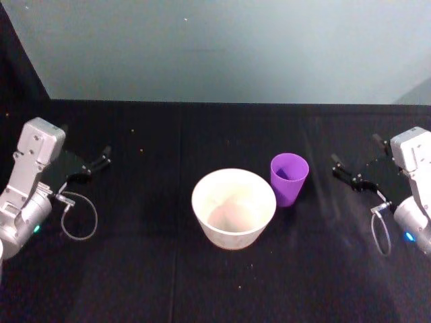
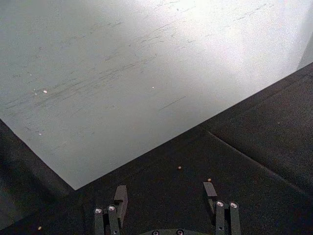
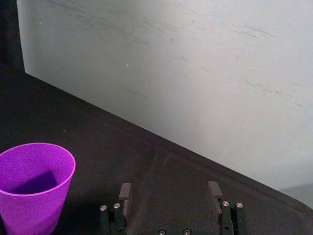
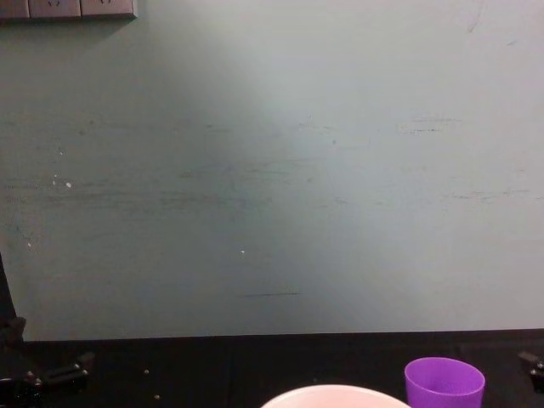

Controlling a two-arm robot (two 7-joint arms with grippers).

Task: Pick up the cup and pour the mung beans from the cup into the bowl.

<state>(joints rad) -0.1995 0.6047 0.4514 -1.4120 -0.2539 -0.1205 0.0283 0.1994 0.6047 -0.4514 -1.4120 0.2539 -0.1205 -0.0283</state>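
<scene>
The purple cup (image 1: 289, 178) stands upright on the black table, just right of the wide pale bowl (image 1: 234, 207). The cup (image 3: 33, 188) also shows near the right wrist camera, and its rim (image 4: 444, 382) rises beside the bowl's rim (image 4: 327, 397) in the chest view. My right gripper (image 1: 343, 173) hovers open to the right of the cup, a short gap away, its fingers (image 3: 125, 193) empty. Far to the left, my left gripper (image 1: 96, 163) is open and empty over the table, fingers (image 2: 120, 195) apart.
A black cloth covers the table (image 1: 135, 269). A pale wall (image 4: 272, 170) stands behind its far edge. A few loose beans (image 2: 179, 168) lie on the cloth near the left gripper.
</scene>
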